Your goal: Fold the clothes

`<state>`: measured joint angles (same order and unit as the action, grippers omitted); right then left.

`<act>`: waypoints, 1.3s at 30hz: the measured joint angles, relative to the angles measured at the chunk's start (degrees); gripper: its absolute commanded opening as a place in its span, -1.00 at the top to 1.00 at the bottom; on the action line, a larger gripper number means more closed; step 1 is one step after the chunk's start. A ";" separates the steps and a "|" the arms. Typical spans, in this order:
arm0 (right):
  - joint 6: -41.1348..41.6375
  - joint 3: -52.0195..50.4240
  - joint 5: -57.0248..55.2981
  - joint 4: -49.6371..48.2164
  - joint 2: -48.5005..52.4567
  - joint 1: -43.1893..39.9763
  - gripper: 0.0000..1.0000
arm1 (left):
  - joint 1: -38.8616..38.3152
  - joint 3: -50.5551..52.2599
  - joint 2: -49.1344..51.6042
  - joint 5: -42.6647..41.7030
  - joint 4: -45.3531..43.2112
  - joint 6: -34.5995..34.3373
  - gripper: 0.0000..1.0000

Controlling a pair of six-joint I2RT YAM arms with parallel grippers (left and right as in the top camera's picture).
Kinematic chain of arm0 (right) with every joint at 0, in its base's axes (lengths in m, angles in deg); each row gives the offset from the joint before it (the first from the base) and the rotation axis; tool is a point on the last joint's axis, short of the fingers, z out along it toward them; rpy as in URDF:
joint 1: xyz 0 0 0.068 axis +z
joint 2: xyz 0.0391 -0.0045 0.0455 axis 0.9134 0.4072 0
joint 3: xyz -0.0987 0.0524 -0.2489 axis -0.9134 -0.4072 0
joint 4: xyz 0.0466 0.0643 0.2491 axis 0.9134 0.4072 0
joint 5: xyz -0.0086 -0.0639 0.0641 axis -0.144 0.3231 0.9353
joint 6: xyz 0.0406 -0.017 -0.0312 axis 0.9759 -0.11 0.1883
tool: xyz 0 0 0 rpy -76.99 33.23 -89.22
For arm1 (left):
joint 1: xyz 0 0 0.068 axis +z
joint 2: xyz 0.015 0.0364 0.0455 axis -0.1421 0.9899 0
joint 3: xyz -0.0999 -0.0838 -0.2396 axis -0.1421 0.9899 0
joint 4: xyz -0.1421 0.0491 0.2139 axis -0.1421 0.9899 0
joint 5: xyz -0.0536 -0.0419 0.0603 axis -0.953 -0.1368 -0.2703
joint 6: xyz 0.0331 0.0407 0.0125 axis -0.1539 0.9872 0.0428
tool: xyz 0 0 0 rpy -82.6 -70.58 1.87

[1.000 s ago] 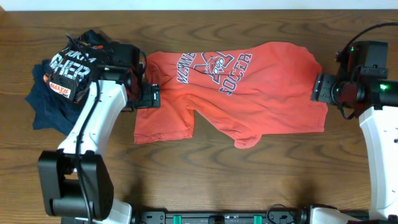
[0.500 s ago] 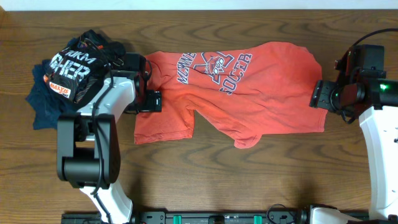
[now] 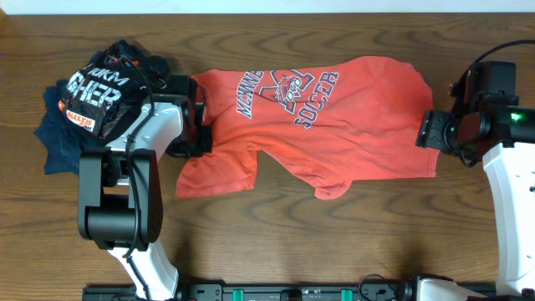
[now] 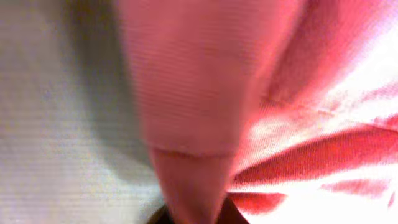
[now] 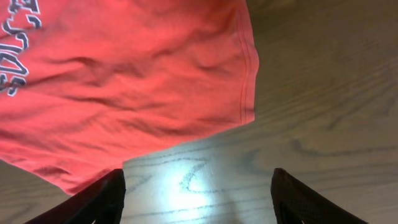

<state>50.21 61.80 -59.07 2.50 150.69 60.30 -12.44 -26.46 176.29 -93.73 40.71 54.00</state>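
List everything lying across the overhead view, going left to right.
From the left: dark clothes pile → left end effector → red T-shirt → right end effector.

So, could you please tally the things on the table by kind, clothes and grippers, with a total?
Red T-shirt: 1
Dark clothes heap: 1 (the number of pieces in it cannot be told)
Grippers: 2 (left gripper, right gripper)
Total: 4
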 measured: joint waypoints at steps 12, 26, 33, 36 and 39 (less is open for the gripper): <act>1.51 -14.64 5.38 -6.69 0.00 0.74 -0.43 | 0.15 -0.46 -15.96 -6.88 5.57 -0.44 0.88; 4.72 -40.59 5.55 -46.14 0.04 2.05 -0.36 | 0.39 -1.03 -22.86 -7.30 6.29 -1.92 0.88; 7.32 -44.63 4.96 -53.62 0.48 2.05 -0.09 | 0.39 -1.03 -22.86 -7.32 6.40 -1.95 0.88; 7.87 -45.03 4.57 -55.25 1.95 2.05 0.43 | 0.39 -1.03 -22.86 -7.30 6.40 -1.95 0.88; 8.28 -45.24 4.28 -56.37 2.93 2.05 0.98 | 0.39 -1.03 -22.86 -7.30 6.40 -1.95 0.88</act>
<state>58.49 16.56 -54.79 -53.87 153.62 62.36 -12.05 -27.49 153.43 -101.03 47.11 52.05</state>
